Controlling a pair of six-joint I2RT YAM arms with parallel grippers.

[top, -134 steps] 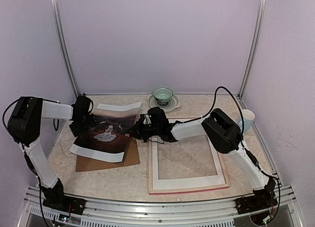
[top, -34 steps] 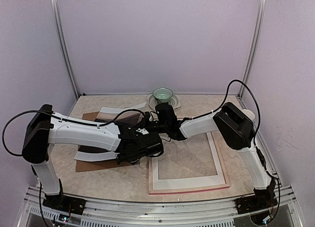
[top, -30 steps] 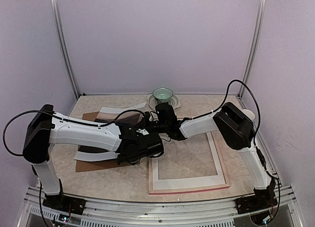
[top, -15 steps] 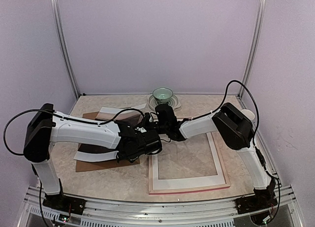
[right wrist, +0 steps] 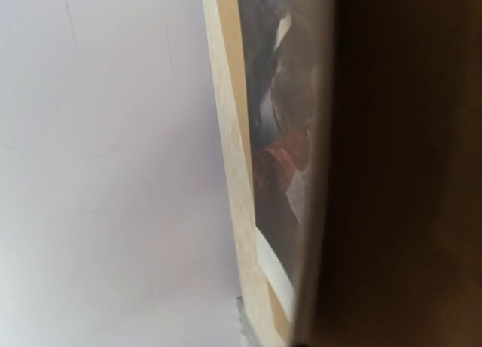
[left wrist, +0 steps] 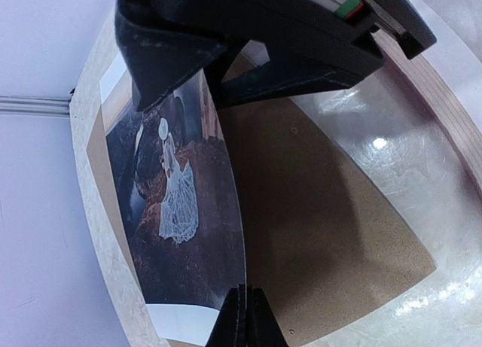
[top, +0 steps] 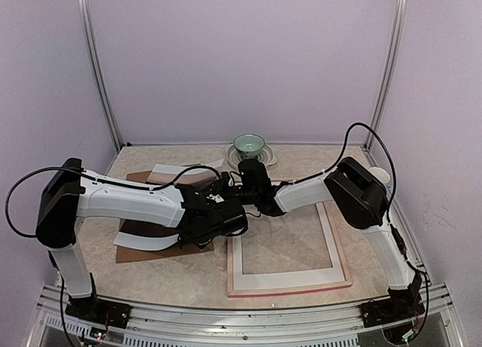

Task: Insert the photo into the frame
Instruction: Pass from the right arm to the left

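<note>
Soft even light, a glare spot on the table, fisheye-bent left wrist view, blurred right wrist view.

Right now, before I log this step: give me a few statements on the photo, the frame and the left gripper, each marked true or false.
1. The left gripper is shut on the edge of the photo. True.
2. The photo lies inside the frame. False: it is left of the frame, bowed up over the brown board.
3. A green bowl stands at the far side of the table. True.
4. The frame stands upright against the back wall. False: it lies flat on the table, and bare tabletop shows through its opening.
</note>
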